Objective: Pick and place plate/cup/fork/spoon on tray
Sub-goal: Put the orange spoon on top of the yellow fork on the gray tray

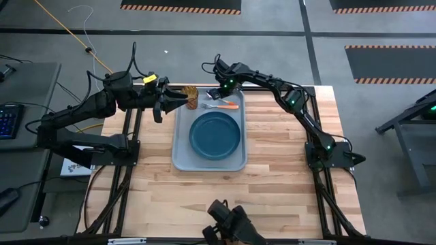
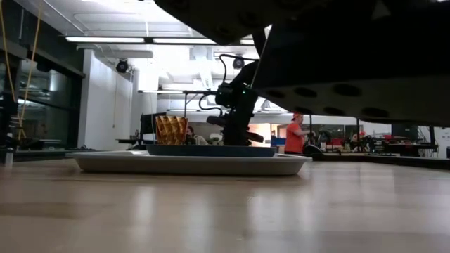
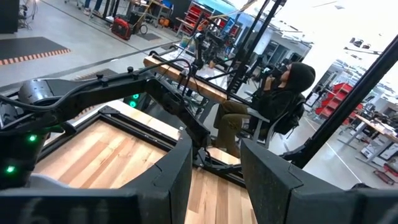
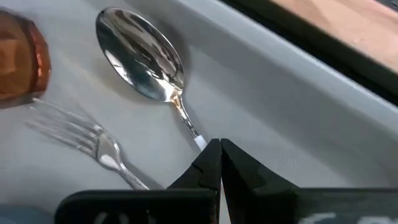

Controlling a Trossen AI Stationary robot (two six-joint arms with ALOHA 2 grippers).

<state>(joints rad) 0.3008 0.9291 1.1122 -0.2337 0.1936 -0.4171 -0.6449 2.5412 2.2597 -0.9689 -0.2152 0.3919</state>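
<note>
The light grey-blue tray [image 1: 178,162] lies at the far edge of the wooden table. The dark blue plate [image 1: 215,134] rests flat on it. The amber cup [image 1: 192,97] stands upright in the tray's far left corner. The fork [image 4: 81,137] and the spoon [image 4: 140,53] lie side by side on the tray floor by the far rim, behind the plate. My right gripper [image 4: 219,155] points steeply down over the far rim, shut at the spoon's handle. My left gripper [image 3: 216,180] hovers level, high above the table left of the cup, open with nothing between its fingers. My right gripper is shut on the spoon where the handle begins [image 4: 199,142], just behind the thin neck. The handle runs in between the fingertips, and the fingers hide the rest of it. The fingers come slanting down from above. The bowl rests on the tray floor, hollow side up.
Bare wood [image 1: 286,184] lies to the right of the tray and toward the near edge. A keyboard [image 1: 7,119] sits on a side desk to the left. Beyond the table one person [image 3: 280,93] sits, and another [image 2: 292,133] stands in a red top.
</note>
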